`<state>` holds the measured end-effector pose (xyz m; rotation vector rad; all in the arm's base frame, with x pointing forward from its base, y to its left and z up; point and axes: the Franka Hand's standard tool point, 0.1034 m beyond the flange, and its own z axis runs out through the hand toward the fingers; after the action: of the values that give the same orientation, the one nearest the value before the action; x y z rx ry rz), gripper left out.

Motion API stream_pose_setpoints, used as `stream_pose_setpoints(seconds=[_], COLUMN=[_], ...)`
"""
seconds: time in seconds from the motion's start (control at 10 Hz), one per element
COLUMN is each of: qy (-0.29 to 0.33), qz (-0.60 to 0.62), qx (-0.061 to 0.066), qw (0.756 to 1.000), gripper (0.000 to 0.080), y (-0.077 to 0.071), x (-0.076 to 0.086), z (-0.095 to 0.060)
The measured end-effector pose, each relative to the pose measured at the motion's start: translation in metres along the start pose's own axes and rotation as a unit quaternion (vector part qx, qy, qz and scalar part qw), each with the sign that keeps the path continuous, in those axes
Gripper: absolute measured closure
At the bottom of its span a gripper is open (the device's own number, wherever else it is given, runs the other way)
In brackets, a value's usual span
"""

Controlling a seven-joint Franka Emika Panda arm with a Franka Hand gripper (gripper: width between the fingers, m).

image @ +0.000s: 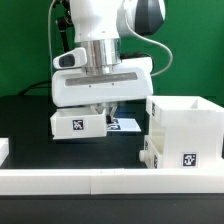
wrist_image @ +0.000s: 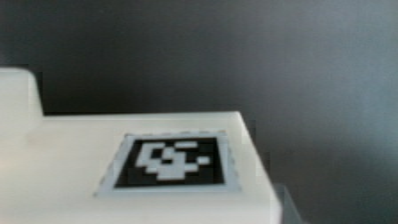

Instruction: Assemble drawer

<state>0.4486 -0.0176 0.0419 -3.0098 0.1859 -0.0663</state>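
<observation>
Though clear in exterior view, tall shell (image: 172, 124) outside wrist view.

One tall drawer shell (image: 190, 125), one low tray (image: 66, 124) in plain sight (a second cannot be made out), several square tags (image: 187, 158) on those parts, one marker board (image: 126, 124), one long border rail (image: 100, 181).

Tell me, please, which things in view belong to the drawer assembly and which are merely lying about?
Belongs to the job:
tall shell
low tray, held in the gripper

Just lying about:
marker board
white border rail
black table
</observation>
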Motion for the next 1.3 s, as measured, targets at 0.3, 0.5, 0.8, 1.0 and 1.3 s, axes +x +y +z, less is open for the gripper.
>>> stream_pose_setpoints(seconds=[0.3, 0.5, 0.8, 1.0, 1.3], qy=[-0.014, -0.03, -0.033, -0.034, -0.038], qz=[-0.208, -0.326, -0.409, -0.477, -0.602], qx=[0.001, 0.002, 0.005, 0.006, -0.003], qw=[0.978, 0.945, 0.912, 0.878, 0.797], gripper=[0.0755, 0.0755, 0.0755, 0.0755, 0.0755], y=[0.013, 0.009, 0.01, 0.011, 0.008], x=[0.001, 0.021, 0.021, 0.022, 0.037], z=[0.005, 0.0, 0.0, 0.0, -0.006])
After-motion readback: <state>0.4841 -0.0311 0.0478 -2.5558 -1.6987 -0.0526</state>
